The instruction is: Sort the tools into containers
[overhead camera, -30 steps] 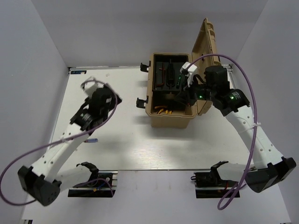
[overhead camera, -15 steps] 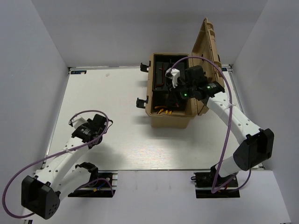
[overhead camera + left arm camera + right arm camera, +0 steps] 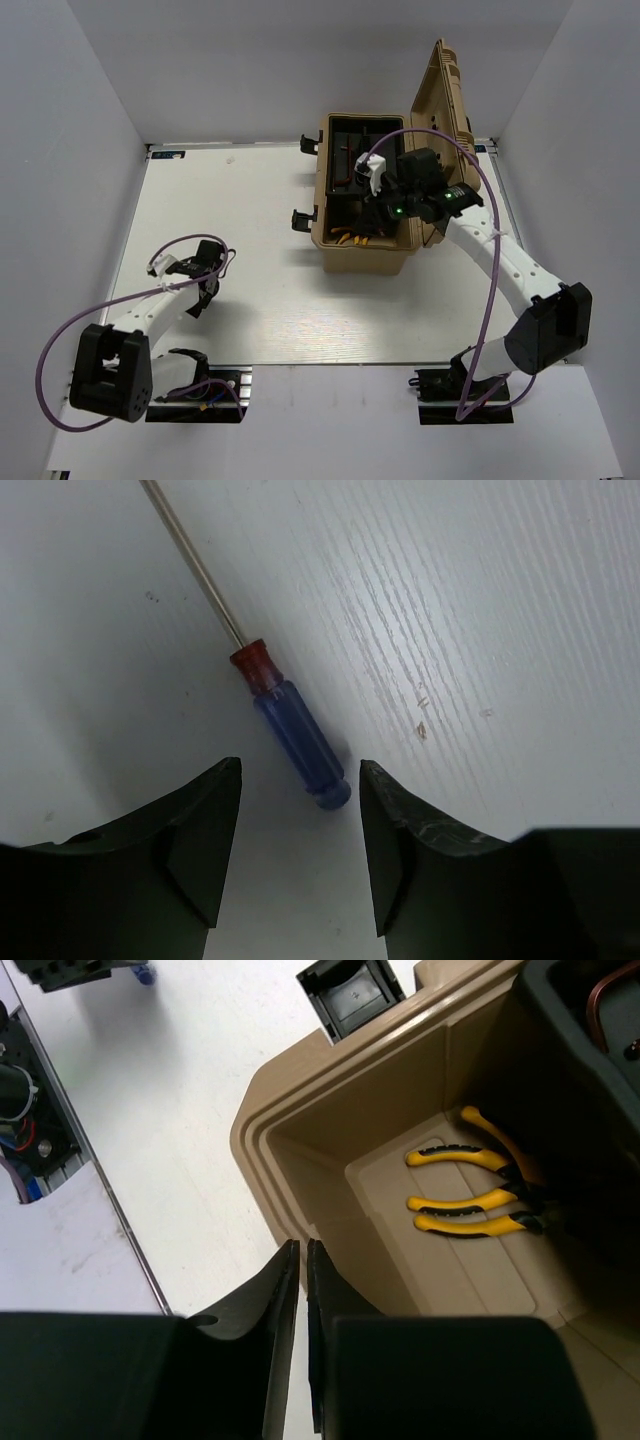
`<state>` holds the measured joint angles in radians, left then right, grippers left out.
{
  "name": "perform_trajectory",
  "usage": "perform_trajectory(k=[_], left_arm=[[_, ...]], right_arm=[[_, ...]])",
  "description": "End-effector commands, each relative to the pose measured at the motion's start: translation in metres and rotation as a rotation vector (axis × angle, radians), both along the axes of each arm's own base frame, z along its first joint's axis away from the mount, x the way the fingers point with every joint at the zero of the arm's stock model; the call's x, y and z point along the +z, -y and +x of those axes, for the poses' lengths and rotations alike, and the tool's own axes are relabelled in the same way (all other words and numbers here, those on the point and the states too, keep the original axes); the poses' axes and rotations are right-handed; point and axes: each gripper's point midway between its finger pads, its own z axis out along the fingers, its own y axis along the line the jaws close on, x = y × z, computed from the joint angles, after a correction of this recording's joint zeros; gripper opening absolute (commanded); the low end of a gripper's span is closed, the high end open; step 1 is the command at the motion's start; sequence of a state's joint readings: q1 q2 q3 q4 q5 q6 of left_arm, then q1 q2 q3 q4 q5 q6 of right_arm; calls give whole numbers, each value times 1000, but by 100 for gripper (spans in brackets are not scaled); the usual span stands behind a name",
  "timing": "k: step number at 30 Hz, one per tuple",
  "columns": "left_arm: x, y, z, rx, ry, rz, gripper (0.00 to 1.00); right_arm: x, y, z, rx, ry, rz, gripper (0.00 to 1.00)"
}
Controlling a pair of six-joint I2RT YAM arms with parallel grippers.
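Observation:
A screwdriver [image 3: 295,735] with a blue handle, red collar and thin metal shaft lies on the white table. My left gripper [image 3: 300,765] is open and low over it, with the handle's end between the fingertips and touching neither. In the top view that gripper [image 3: 205,288] is at the near left and hides the screwdriver. The tan toolbox [image 3: 365,258] stands open at the back with its lid [image 3: 440,100] upright. Yellow-handled pliers [image 3: 465,1200] lie on its floor. My right gripper [image 3: 302,1245] is shut and empty above the box's near end [image 3: 385,205].
A black inner tray [image 3: 350,160] fills the far part of the toolbox. Black latches [image 3: 300,218] stick out on the box's left side, and one shows in the right wrist view [image 3: 350,995]. White walls enclose the table on three sides.
My left arm has drawn back toward the near left and come down over the blue screwdriver. My right gripper has moved left over the open toolbox and stayed there.

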<state>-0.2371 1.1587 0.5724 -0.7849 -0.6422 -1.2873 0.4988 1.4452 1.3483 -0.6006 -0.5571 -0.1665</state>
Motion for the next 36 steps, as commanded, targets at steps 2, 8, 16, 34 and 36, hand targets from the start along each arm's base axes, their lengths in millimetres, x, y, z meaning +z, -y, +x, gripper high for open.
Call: perform_trajectory(k=[2, 8, 16, 34, 36], left_arm=[[-6, -5, 20, 15, 41, -27, 61], [-13, -17, 27, 41, 7, -29, 59], [-24, -25, 18, 81, -28, -56, 37], [207, 130, 171, -1005, 739, -304, 0], [246, 174, 183, -1223, 807, -382, 0]], right_arm=[[19, 2, -7, 24, 81, 39, 14], [18, 6, -13, 23, 81, 40, 14], [28, 8, -19, 23, 105, 60, 14], [76, 22, -37, 69, 279, 89, 0], [85, 23, -33, 49, 295, 83, 0]])
